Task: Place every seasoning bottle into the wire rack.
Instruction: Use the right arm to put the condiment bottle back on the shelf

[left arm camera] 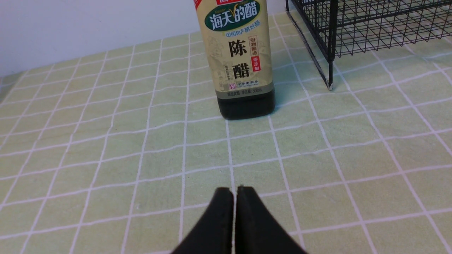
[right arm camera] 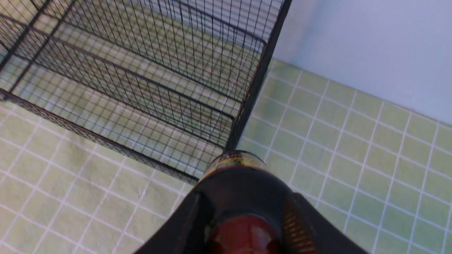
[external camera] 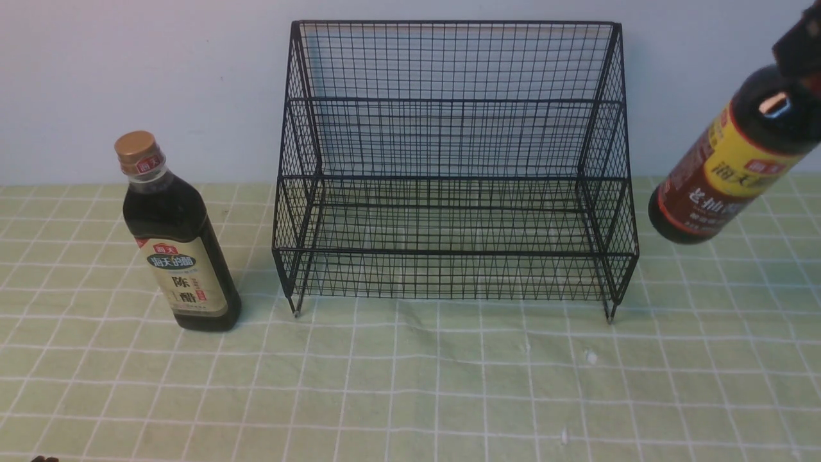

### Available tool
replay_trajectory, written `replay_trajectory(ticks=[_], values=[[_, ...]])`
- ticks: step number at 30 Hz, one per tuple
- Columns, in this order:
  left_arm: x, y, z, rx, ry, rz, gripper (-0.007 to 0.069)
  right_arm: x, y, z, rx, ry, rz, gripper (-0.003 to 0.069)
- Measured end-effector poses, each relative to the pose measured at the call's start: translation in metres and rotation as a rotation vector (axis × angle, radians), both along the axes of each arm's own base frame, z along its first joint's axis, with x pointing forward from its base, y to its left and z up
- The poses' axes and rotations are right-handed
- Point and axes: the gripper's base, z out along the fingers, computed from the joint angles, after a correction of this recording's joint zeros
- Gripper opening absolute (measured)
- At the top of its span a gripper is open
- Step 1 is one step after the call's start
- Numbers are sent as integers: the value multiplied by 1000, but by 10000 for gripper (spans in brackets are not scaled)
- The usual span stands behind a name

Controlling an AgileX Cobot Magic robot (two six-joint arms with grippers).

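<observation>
Starting left: finding the left gripper (left arm camera: 234,190) hanging low over the cloth (left arm camera: 106,148), holding both fingers (left arm camera: 220,215) pressed flat together and gripping nothing. Spotting the gold-cap bottle (left arm camera: 240,70) straight ahead of those fingertips, well apart from them, standing upright on the cloth. Judging it nearly full of dark liquid, so handling heavy for its size and bottom-weighted. Looking hard and smooth, though glass or plastic is impossible to tell, so probably slippery on the bare shoulder. Favouring a hold across the labelled belly, opening the fingers wide first and counting on the paper label for better bite than the narrow cap.

Moving to the middle: seeing the rack (external camera: 449,251) beyond the left fingertips and off to one side of the bottle, with no bottle in either tier yet. Reading it as stiff wire but light, likely skidding on its short feet if bumped.

Finishing right: watching the right gripper (right arm camera: 247,195) clamping the red-neck bottle (right arm camera: 236,176) high up, around the neck just above the shoulder, leaving the whole body hanging beyond the fingertips. Showing tilted in the front view (external camera: 725,173), pointing its base toward the rack's side wall and appearing lifted clear of the cloth. Guessing at pendulum sway from so high a grip on a heavy bottle, with some risk of it pivoting between the pads. Calling for slow travel and a gentle set-down on the wire.
</observation>
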Motion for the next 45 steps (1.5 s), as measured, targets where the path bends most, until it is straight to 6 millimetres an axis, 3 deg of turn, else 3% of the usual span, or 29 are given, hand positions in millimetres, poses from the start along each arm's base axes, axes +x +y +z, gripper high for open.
replay_trajectory(ticks=[5, 16, 27, 36, 45], values=[[0, 0, 0, 0, 0, 0, -6, 17, 11, 4, 63, -1, 66, 267], [0, 0, 0, 0, 0, 0, -6, 73, 29, -30, 119, 22, 127, 267], [0, 0, 0, 0, 0, 0, -6, 88, 33, -27, 163, -90, 124, 267], [0, 0, 0, 0, 0, 0, -6, 116, 41, -68, 127, 39, 173, 267], [0, 0, 0, 0, 0, 0, -6, 125, 41, -92, 85, 148, 174, 267]])
